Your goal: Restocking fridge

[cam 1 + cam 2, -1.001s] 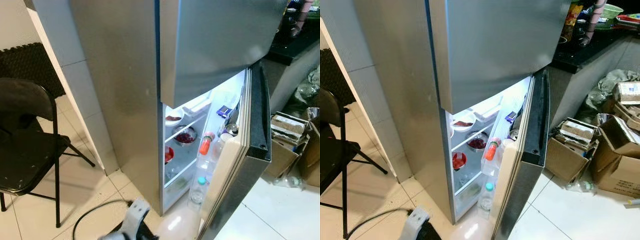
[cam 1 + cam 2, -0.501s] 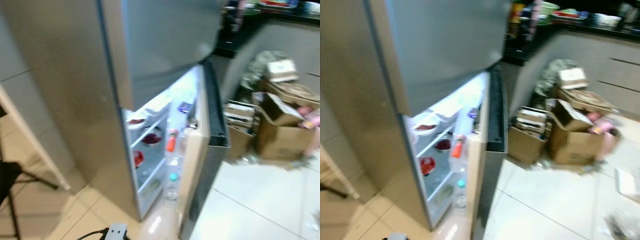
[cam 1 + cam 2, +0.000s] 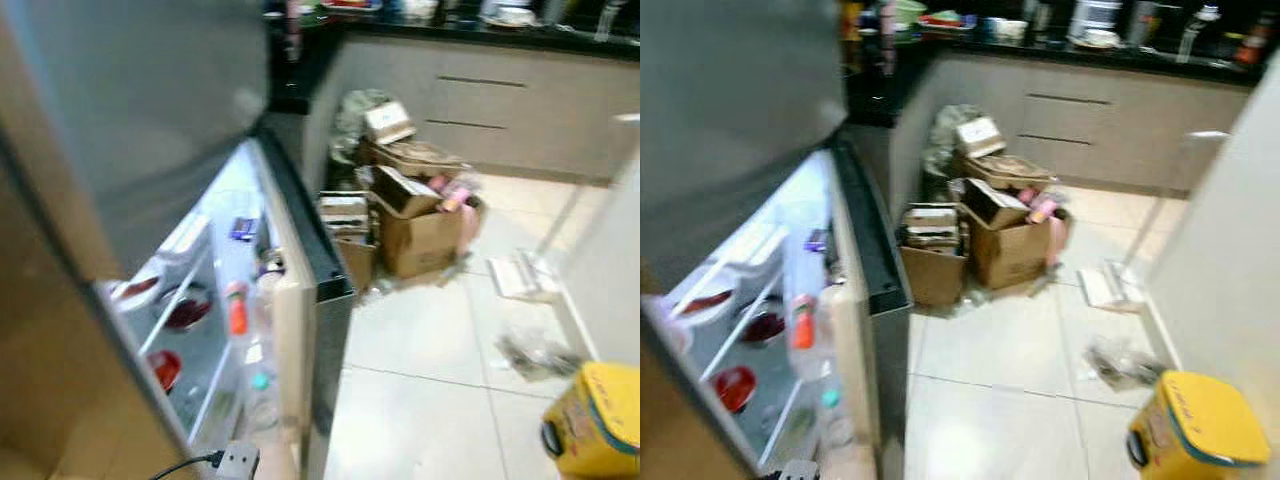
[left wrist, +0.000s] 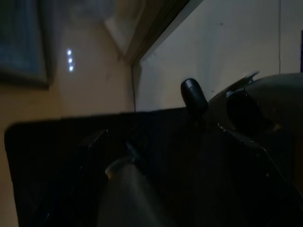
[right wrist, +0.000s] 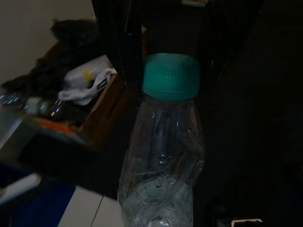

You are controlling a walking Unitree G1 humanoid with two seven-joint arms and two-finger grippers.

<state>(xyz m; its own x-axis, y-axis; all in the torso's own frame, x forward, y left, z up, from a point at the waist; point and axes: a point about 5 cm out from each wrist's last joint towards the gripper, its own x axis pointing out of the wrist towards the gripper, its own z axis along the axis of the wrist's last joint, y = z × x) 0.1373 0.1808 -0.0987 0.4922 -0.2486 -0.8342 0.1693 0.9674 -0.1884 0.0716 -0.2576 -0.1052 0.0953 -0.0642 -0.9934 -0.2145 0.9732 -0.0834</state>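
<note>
Silver steel covers the fridge (image 3: pixel 120 130), which stands at the left of the head views with its lower door (image 3: pixel 300 300) swung wide and the inside lit. On the shelves sit bowls of red food (image 3: pixel 185 310). The door rack carries an orange-capped bottle (image 3: pixel 236 308), and lower down a clear bottle with a teal cap (image 3: pixel 260 385); both are blurred. A pale part of my own arm, with a cable, shows in front of the fridge.

Beyond the door, several open cardboard boxes (image 3: pixel 415 225) are heaped against the grey cabinets under a dark bench (image 3: pixel 1060 45) that bears dishes and jars. A yellow container (image 3: pixel 1195 430) stands on the floor at the lower right, well apart from the boxes.

The right wrist view is dark. It shows a clear plastic bottle with a teal cap (image 5: pixel 163 161) close before the camera, upright, with drops on its inner wall. The right pincer's fingers cannot be made out in the gloom, so I cannot tell whether they grip the bottle.

The left wrist view is dim too, with dark shapes near the lens and a pale wall behind; the left pincer's state cannot be told.
</note>
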